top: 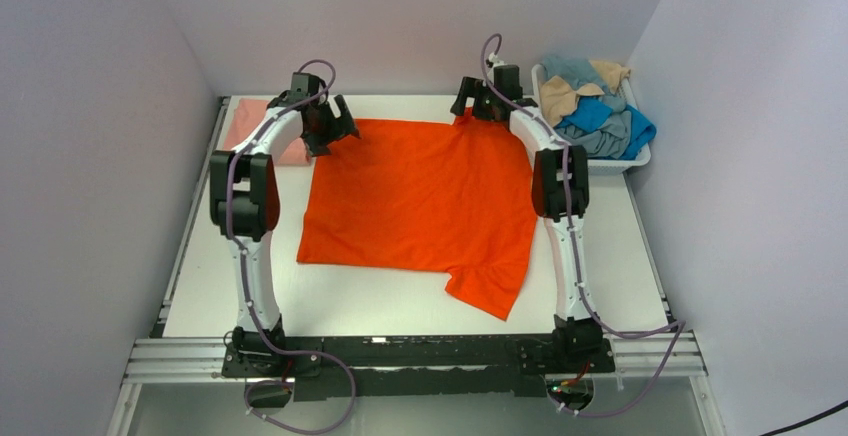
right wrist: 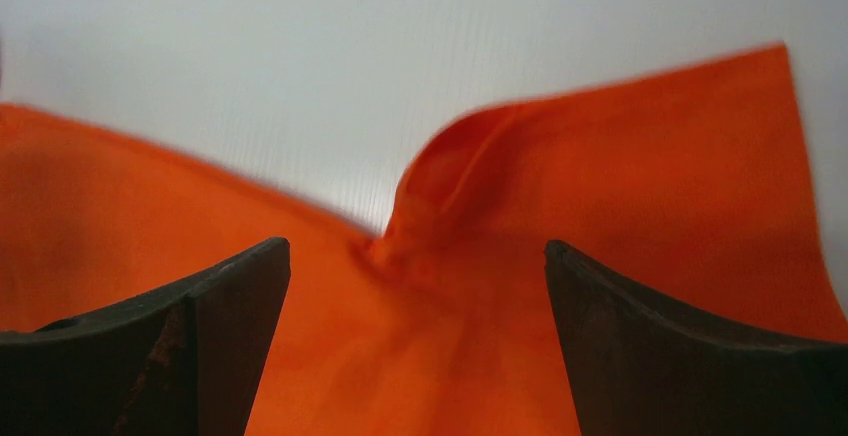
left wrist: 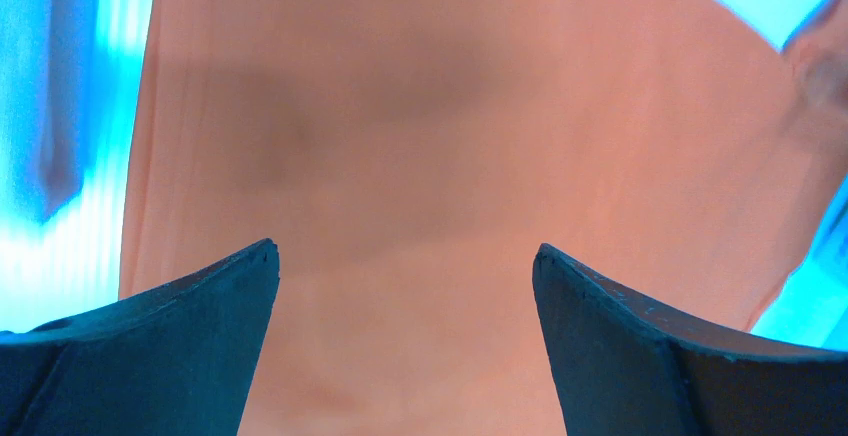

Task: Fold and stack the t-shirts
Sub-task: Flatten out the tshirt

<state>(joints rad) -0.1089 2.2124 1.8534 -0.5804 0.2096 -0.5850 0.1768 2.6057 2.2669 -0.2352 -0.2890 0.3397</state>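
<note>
The orange t-shirt (top: 420, 196) lies spread across the middle of the tabletop (top: 350, 301), with one sleeve trailing near right. My left end effector (top: 325, 128) and right end effector (top: 483, 104) hang wide open and empty at its far corners. I judge the first fold is in hand: next, each must pinch its own corner and draw it nearward evenly. I can read no writing.

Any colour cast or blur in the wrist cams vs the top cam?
Left wrist: heavy cyan cast on the table, shirt soft, dark shadow blotch on it. Right wrist: colours true, orange shirt edges blurred. Top: sharp, evenly lit, soft shadows.
</note>
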